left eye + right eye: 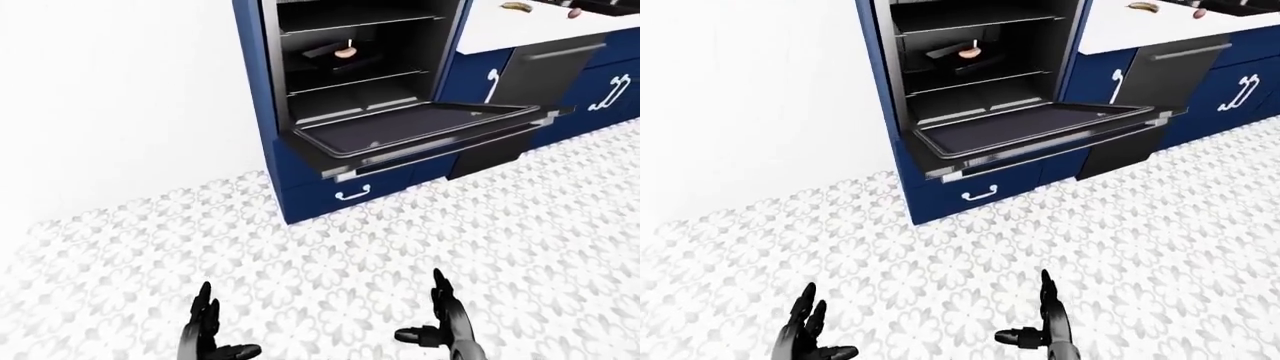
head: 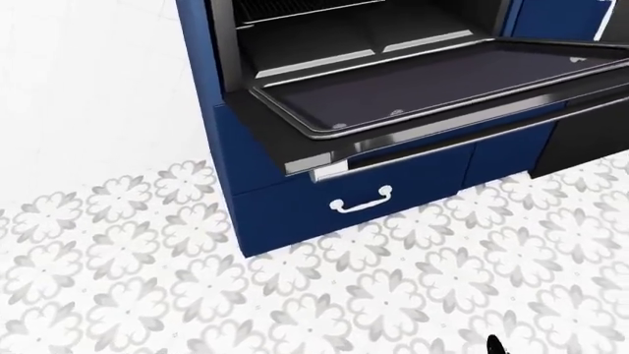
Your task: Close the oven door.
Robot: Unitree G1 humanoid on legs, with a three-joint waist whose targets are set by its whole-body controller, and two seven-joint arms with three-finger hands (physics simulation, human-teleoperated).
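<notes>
The oven door (image 1: 420, 133) is still wide open, lying flat and sticking out over the drawer (image 1: 345, 191) with the white handle. Nothing is done yet; the door still has to be pushed up and shut. The left hand (image 1: 205, 334) and right hand (image 1: 445, 322) are low down, well apart from the door, fingers spread and holding nothing. No words or labels can be read anywhere

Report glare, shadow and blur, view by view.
Head view: sharp; bright glare streak along the open black oven door at its chrome handle; no cast shadow on the patterned tile floor. Left-eye view: flat even light, dark oven cavity, black left hand and right hand crisp.
</notes>
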